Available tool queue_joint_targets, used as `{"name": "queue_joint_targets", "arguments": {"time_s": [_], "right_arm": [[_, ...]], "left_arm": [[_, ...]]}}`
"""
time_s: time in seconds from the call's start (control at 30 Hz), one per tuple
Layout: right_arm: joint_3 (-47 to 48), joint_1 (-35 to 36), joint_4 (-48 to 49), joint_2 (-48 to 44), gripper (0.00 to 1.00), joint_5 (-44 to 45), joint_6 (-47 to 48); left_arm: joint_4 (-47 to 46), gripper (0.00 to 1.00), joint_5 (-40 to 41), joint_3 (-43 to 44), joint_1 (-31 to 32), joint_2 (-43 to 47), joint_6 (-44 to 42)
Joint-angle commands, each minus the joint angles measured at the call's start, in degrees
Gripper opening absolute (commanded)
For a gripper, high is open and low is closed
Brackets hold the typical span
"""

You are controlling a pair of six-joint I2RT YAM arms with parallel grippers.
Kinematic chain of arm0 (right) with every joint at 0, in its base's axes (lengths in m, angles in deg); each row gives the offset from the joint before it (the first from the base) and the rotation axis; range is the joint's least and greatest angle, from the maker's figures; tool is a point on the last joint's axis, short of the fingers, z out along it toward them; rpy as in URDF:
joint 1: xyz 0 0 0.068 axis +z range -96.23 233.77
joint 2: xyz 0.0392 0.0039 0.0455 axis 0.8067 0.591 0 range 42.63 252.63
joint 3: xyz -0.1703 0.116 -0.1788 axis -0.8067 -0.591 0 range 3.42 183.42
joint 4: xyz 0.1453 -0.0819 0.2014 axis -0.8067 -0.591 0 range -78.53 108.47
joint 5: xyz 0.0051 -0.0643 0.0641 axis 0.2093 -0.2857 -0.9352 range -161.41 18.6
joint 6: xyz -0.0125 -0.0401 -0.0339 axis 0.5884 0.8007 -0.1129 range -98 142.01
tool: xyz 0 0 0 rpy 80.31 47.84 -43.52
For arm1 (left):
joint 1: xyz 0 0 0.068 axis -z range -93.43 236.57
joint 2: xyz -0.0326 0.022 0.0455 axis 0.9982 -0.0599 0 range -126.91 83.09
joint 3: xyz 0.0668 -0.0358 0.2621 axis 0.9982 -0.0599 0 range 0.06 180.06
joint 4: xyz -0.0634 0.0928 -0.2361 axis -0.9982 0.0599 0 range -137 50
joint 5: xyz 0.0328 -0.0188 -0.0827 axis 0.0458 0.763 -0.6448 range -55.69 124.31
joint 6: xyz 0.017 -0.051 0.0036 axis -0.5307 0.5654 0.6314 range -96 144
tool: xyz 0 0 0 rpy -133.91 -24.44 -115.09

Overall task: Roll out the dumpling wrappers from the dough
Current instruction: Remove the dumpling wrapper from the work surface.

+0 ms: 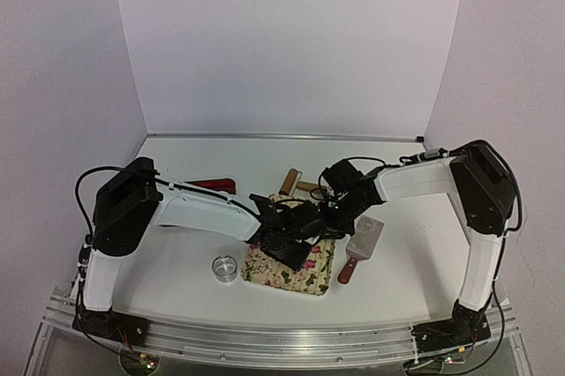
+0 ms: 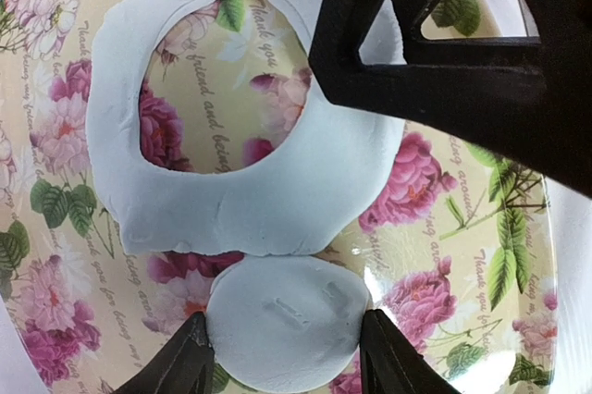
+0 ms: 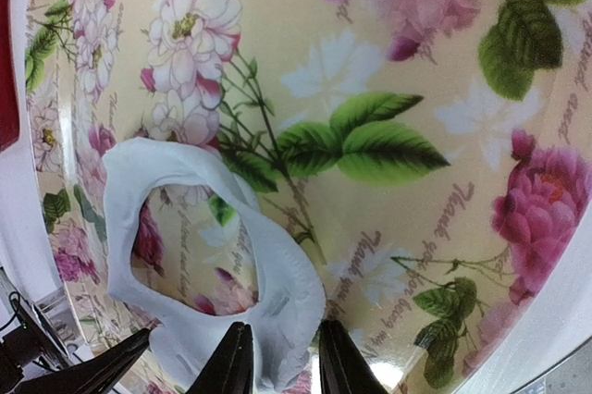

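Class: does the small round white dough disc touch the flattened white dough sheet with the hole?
Touching. The left wrist view shows the disc's top edge meeting the sheet's lower rim, no gap.
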Motion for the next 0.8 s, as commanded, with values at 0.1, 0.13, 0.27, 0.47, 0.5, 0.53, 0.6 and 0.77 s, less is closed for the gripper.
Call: {"name": "queue_joint_targets", "arguments": {"time_s": [0.1,0.13,0.27,0.47,0.5,0.53,0.6,0.77], "right_arm": [[-0.2,0.2,-2.9,-0.7,0.0,3.0,-0.6],[-0.2,0.2,-2.9,-0.7,0.0,3.1,-0.6],[-0.3,0.2,-3.0,-0.9,0.0,3.8,-0.8],[-0.3,0.2,-3.6,-1.4,0.0,7.1,-1.2],[-0.3,0.2,-3.7,-1.4,0.0,7.7,-1.3],[-0.3,0.2,-4.0,-1.4,0.0,8.2,-1.3],[-0.2,0.2,-4.5,-1.3,0.0,9.2,-1.2],[0.4,0.3,-5.5,-0.7,0.0,9.3,0.4]], "left_arm": [[6.2,0.51,-1.3,0.9,1.0,-3.9,-0.5],[6.9,0.51,-1.4,0.9,1.4,-4.1,-0.6],[8.4,0.48,-1.7,-1.8,2.9,-3.3,-0.3],[8.0,0.45,-2.4,-8.0,4.8,0.3,1.2],[7.9,0.44,-2.5,-8.8,5.1,0.7,1.4],[7.9,0.44,-2.6,-9.4,5.3,1.1,1.6],[8.0,0.44,-2.7,-10.4,5.4,1.6,2.2],[8.0,0.44,-2.9,-11.8,5.8,2.8,3.1]]}}
